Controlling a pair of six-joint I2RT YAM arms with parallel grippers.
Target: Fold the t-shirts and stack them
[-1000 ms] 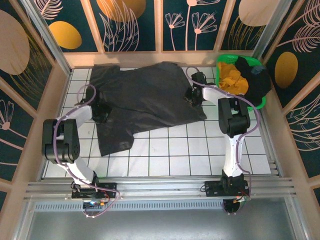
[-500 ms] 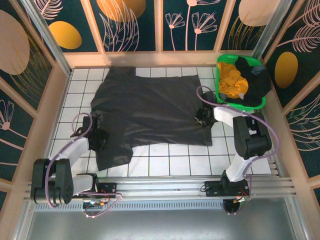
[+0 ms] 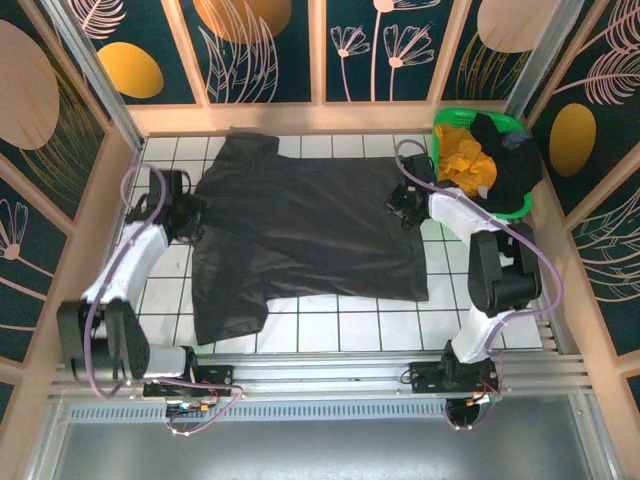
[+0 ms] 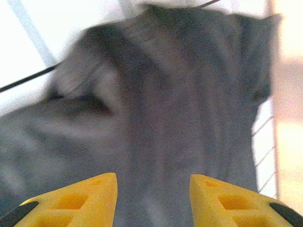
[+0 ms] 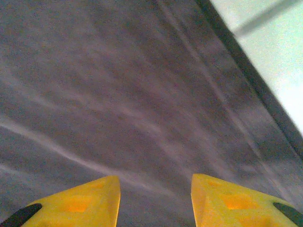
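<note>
A charcoal-black t-shirt (image 3: 310,230) lies spread flat across the white tiles, one sleeve reaching toward the near left. My left gripper (image 3: 190,215) hovers at the shirt's left edge by the sleeve. Its yellow fingers (image 4: 90,201) stand apart, and the left gripper (image 4: 152,194) has only blurred grey cloth (image 4: 165,104) beyond its tips. My right gripper (image 3: 403,203) is at the shirt's right edge. In its wrist view the right gripper (image 5: 155,196) is open over the cloth (image 5: 118,85), close to the hem. A mustard-yellow tee (image 3: 462,155) and a black tee (image 3: 510,160) sit bundled in the basket.
The green mesh basket (image 3: 452,117) stands in the far right corner, just beyond my right gripper. Wooden walls (image 3: 110,190) close in the tiled table on the left, back and right. Bare tiles (image 3: 350,325) run along the near edge in front of the shirt.
Both grippers have risen at the shirt's side edges. The shirt, swung and laid out a second ago, now lies nearly still. The right jaws have widened.
</note>
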